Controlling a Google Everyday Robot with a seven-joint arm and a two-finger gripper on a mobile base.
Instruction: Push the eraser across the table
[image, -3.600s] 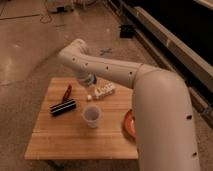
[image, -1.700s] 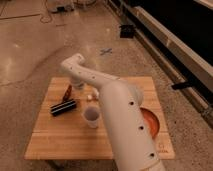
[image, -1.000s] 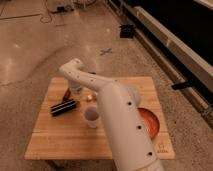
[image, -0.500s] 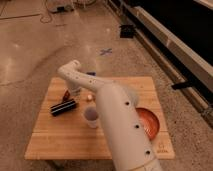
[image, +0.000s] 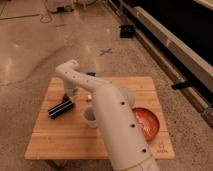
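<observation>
The eraser (image: 61, 107), a black bar with a pale stripe, lies slanted on the left part of the light wooden table (image: 60, 142). My arm reaches from the lower middle up to a bend above the table's far left. From there it drops to the gripper (image: 69, 93), which is just behind the eraser's right end, touching it or nearly so. The wrist hides the gripper's tips.
A pale cup (image: 90, 116) stands right of the eraser, close to my arm. A small white item (image: 89, 97) lies behind it. An orange bowl (image: 146, 123) sits at the table's right. A dark bench runs along the right; bare floor lies around the table.
My arm has swung left and down, bringing the gripper from the table's middle to the eraser's right end. The eraser has shifted slightly left.
</observation>
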